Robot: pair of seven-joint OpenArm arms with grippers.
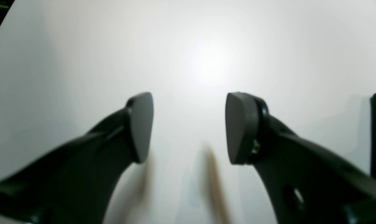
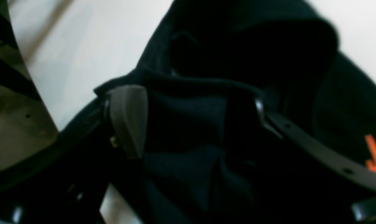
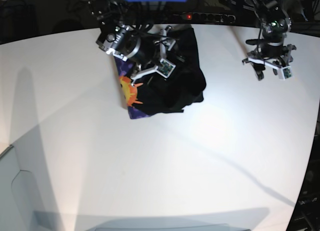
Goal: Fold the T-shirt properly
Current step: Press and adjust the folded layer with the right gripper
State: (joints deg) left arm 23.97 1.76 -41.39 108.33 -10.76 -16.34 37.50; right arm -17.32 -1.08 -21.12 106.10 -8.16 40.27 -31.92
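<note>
Item: T-shirt (image 3: 172, 86), black, bunched at the far side of the white tabletop (image 3: 165, 161), print edge showing. Soft, limp, light (likely to sag); best taken at a hem or corner. Right hand (image 2: 194, 124) spread, cloth between its jaws, not pinched. Left hand (image 1: 189, 127) spread, empty, well apart.

Both claws spread wide — left claw (image 1: 189, 127), right claw (image 2: 194, 121).
</note>
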